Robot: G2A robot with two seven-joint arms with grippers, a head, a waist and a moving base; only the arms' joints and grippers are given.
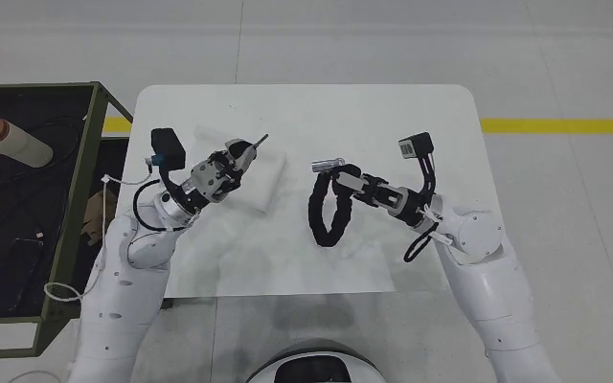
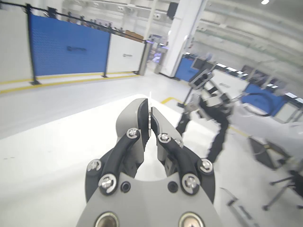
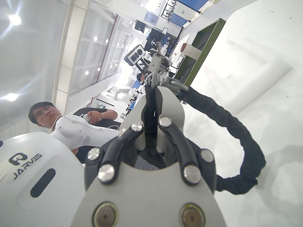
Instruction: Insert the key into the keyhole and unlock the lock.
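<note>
Looking down from the top view, the left gripper (image 1: pixel 241 159) sits left of centre above a white pad (image 1: pixel 275 184) on the table (image 1: pixel 383 105). Its fingers are pressed together on the key (image 1: pixel 255 146), whose blade pokes toward the upper right of the frame. Right of centre and well apart from it, the right gripper (image 1: pixel 347 179) pinches the lock (image 1: pixel 328 165) by its black cable (image 1: pixel 330 222). The cable droops in a loop toward the lower middle, and the lock's metal end points left, toward the key. The step in hand looks like bringing key and lock together in the air. Doing it well probably means turning the blade onto the same line as the lock's metal end before closing the gap. The feed should then be slow, since a skewed entry could simply push the lock aside on its soft cable. In the left wrist view, the left gripper's pads (image 2: pixel 142 113) are almost fully closed and clamp the key (image 2: pixel 149 109), seen edge-on as a thin sliver between them. In the right wrist view, the right gripper (image 3: pixel 152 101) is squeezed tight around the cable (image 3: pixel 239 131), with the lock (image 3: pixel 156 63) just beyond its tips. The keyhole is too small to make out.
</note>
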